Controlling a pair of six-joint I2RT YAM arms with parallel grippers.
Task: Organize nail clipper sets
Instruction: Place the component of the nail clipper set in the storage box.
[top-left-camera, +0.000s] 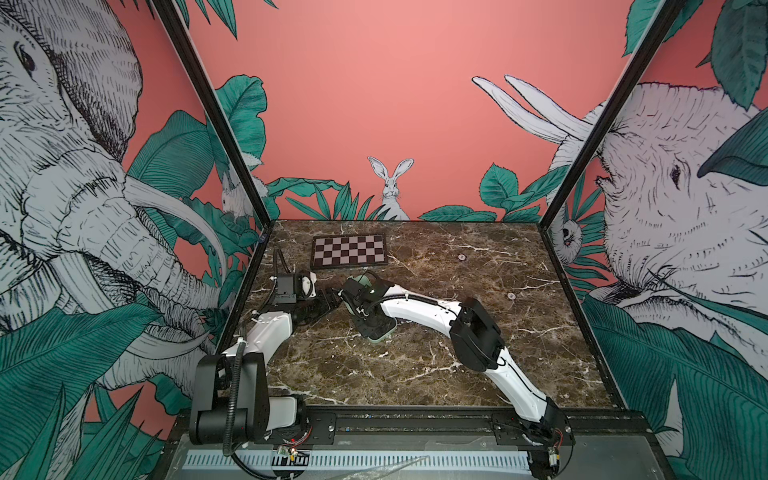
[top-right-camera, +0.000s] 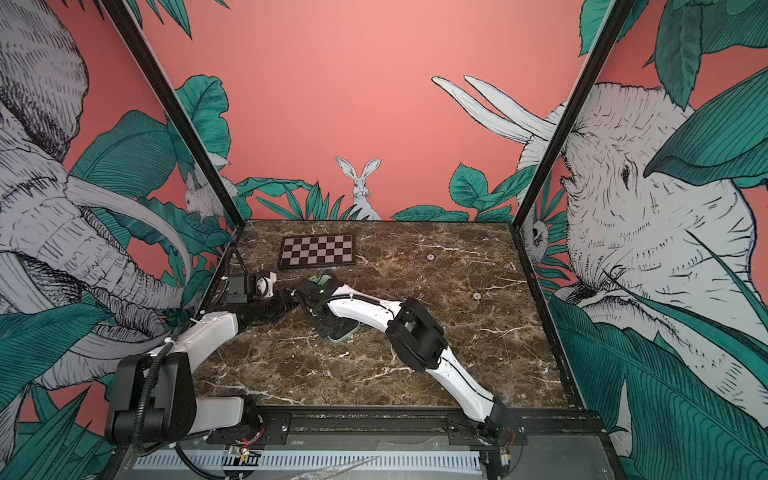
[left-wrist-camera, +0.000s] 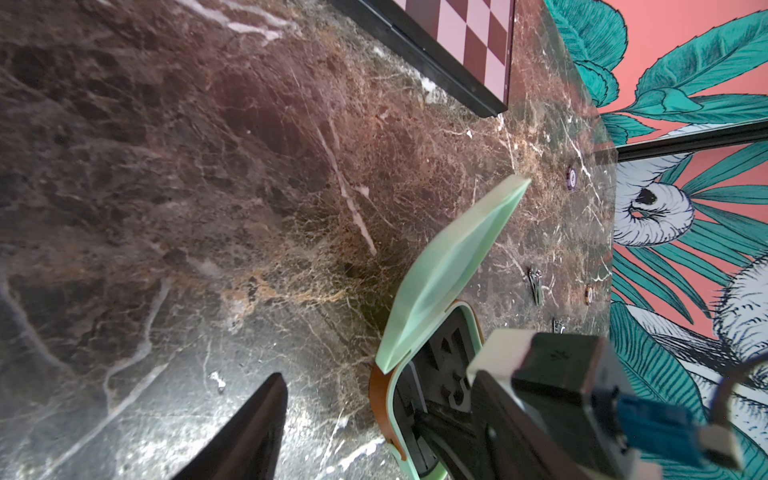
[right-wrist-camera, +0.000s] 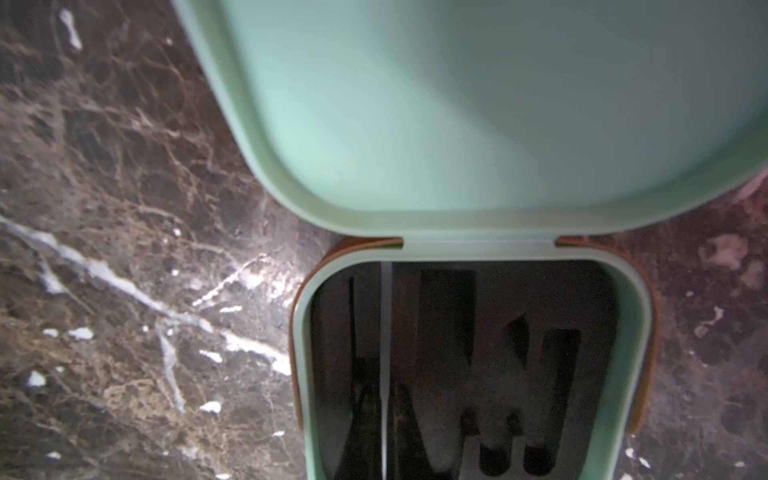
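The mint-green case (top-left-camera: 381, 335) of the nail clipper sets lies open at mid-table, its lid (left-wrist-camera: 449, 266) tilted up. The dark slotted tray (right-wrist-camera: 457, 353) shows in the right wrist view. My right gripper (right-wrist-camera: 384, 436) reaches down into the tray, shut on a slim pale tool (right-wrist-camera: 385, 316) that runs along a slot towards the hinge. My left gripper (left-wrist-camera: 382, 449) stands open at the case's hinge corner, one finger (left-wrist-camera: 249, 436) above the marble beside the case. Two metallic tools (left-wrist-camera: 536, 284) lie on the table beyond the case.
A flat checkerboard (top-left-camera: 349, 250) lies at the back left of the marble table (top-left-camera: 374, 374). Two small round discs (top-left-camera: 461, 257) (top-left-camera: 510, 296) sit towards the right. The right arm (top-left-camera: 419, 307) crosses above the case. Printed walls close in three sides.
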